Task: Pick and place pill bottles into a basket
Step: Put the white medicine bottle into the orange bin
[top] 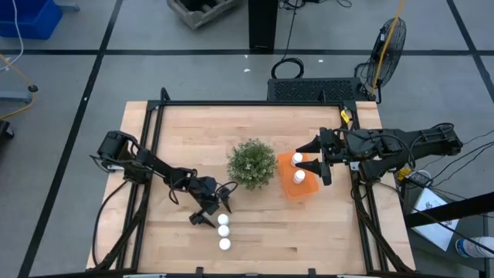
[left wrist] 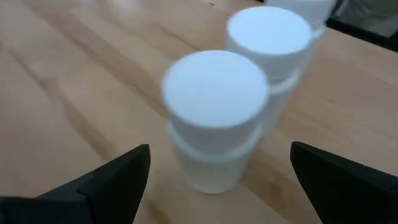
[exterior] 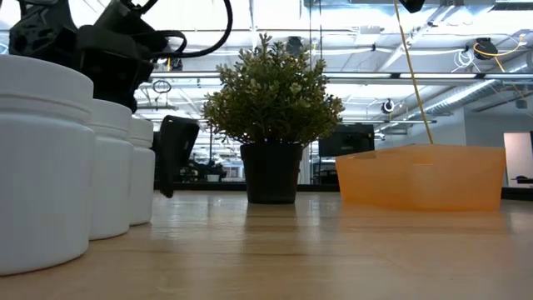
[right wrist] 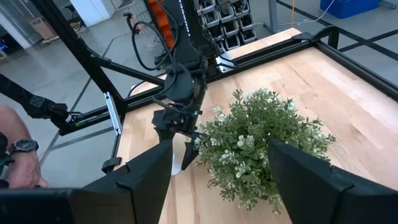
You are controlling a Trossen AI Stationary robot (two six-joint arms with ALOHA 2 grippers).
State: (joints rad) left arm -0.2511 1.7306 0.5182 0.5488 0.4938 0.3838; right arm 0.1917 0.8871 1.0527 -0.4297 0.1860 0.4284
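Three white pill bottles stand upright in a row on the table. My left gripper is open, low over the table, just short of the row's far bottle. Its fingers stand apart on either side of that bottle without touching it. Two more bottles stand in the orange basket. My right gripper is open and empty at the basket's right side, above it. In the low view, one left finger shows beside the bottles.
A green bushy plant in a dark pot stands between the bottle row and the basket. A black frame runs around the table's edges. A person's hand shows beyond the table's front side.
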